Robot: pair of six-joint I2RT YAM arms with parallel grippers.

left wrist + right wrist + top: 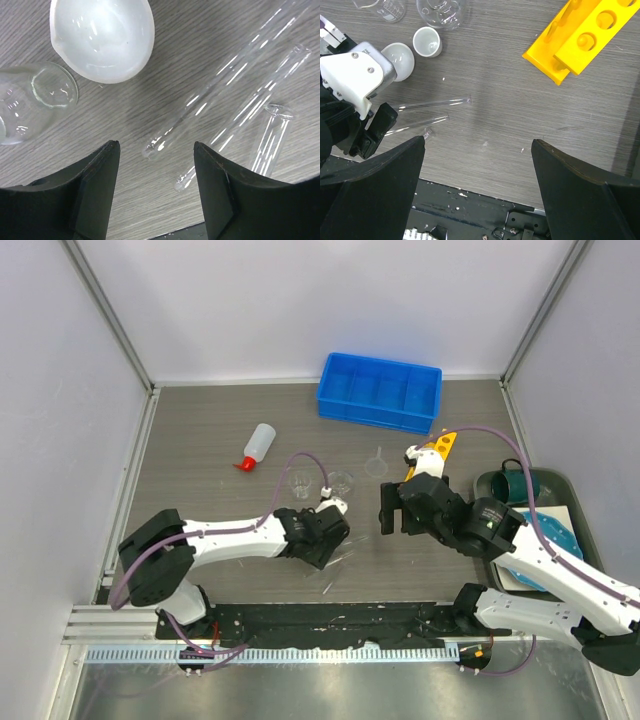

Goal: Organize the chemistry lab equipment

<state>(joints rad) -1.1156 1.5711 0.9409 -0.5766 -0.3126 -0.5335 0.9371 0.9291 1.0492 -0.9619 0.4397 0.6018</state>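
Three thin glass tubes (225, 85) (250, 107) (272, 135) lie side by side on the wood-grain table. My left gripper (156, 150) hangs open over their near ends, with one tube's rounded tip in the gap between the fingers. A white dish (102, 37) and a glass beaker (30, 100) sit just beyond. My right gripper (477, 142) stands wide open over bare table, empty. Its view shows the yellow tube rack (585, 35), two white dishes (427, 41) (400, 57) and the tubes (432, 104). In the top view the squeeze bottle (258, 447) lies on its side and the funnel (376, 465) stands near the rack (432, 453).
A blue bin (380, 390) stands at the back of the table. At the right, a dark tray (548, 483) holds a teal mug (510, 485) and a blue dotted plate (555, 530). The two grippers (335, 540) (392, 510) are close together mid-table.
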